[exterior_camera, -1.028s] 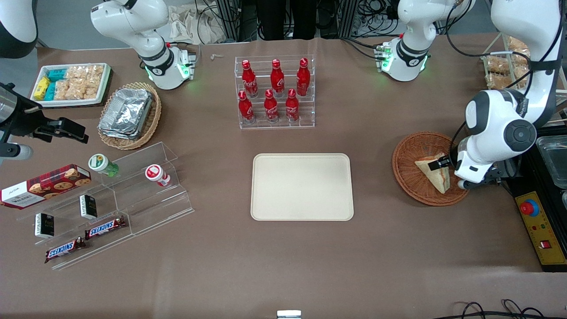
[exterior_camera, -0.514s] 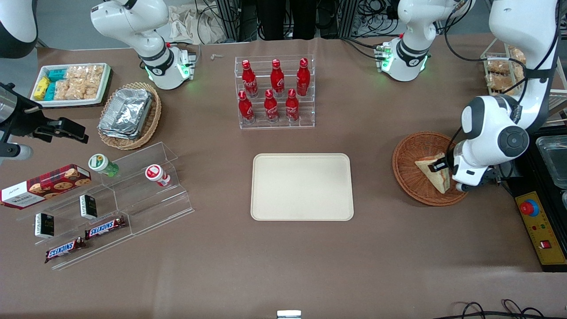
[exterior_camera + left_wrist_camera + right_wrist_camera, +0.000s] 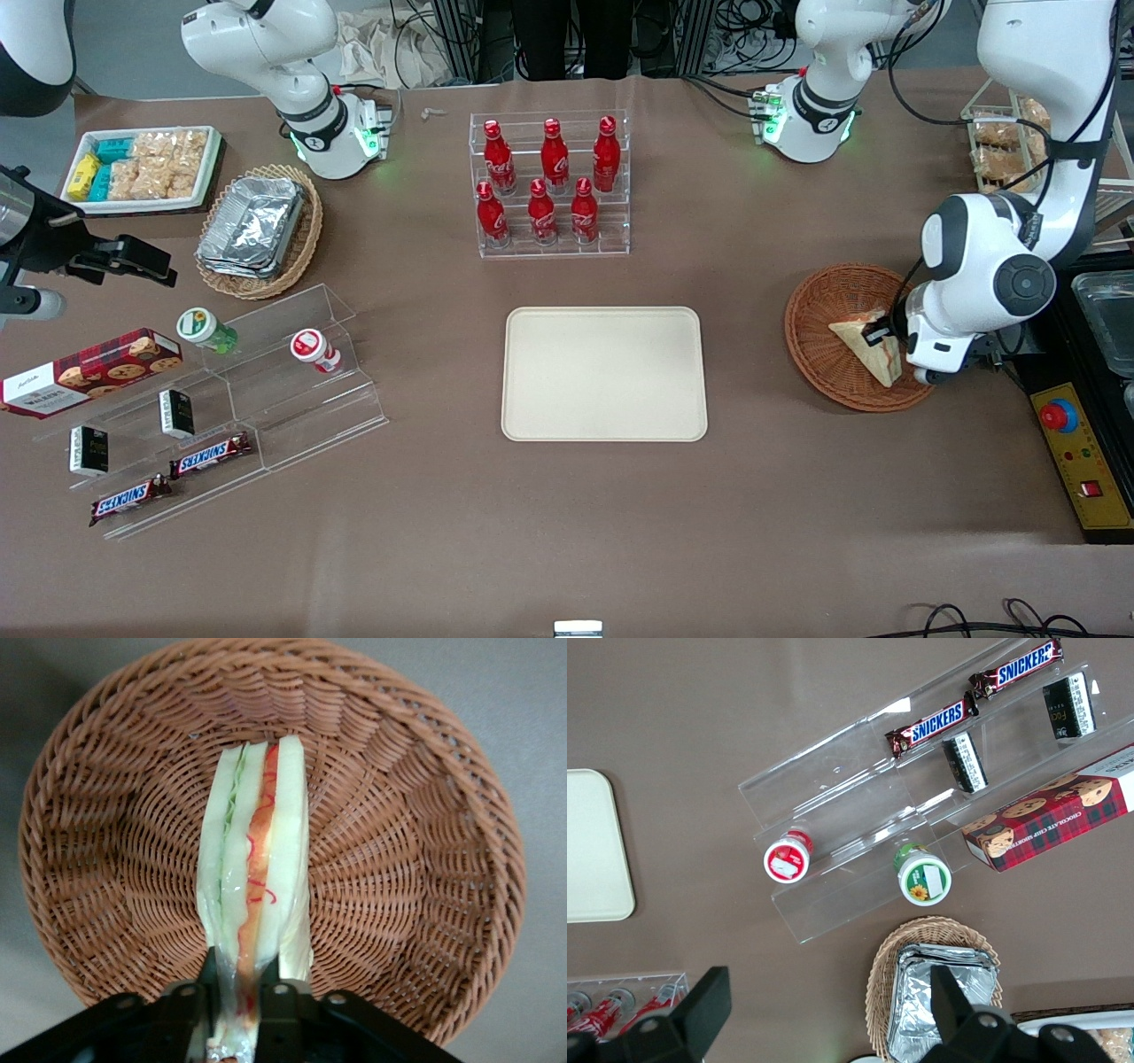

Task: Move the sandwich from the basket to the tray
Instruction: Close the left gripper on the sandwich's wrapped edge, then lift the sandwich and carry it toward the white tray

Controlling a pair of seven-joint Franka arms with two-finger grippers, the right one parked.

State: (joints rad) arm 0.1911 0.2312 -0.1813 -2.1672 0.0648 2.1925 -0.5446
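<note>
Sandwich (image 3: 255, 877) stands on edge in the reddish-brown wicker basket (image 3: 819, 306), toward the working arm's end of the table, filling stripe facing the wrist camera. The gripper (image 3: 239, 988) has both fingers pinched on its end. The cream tray (image 3: 604, 373) lies mid-table, well apart.

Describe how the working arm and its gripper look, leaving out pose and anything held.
The working left arm is glossy white with rounded segments, dark grey joint bands and a round dark grey cap at the wrist joint. Black cables run along it. Its base glows green. The gripper, at the sandwich in the basket, has slim black fingers on a black body.
</note>
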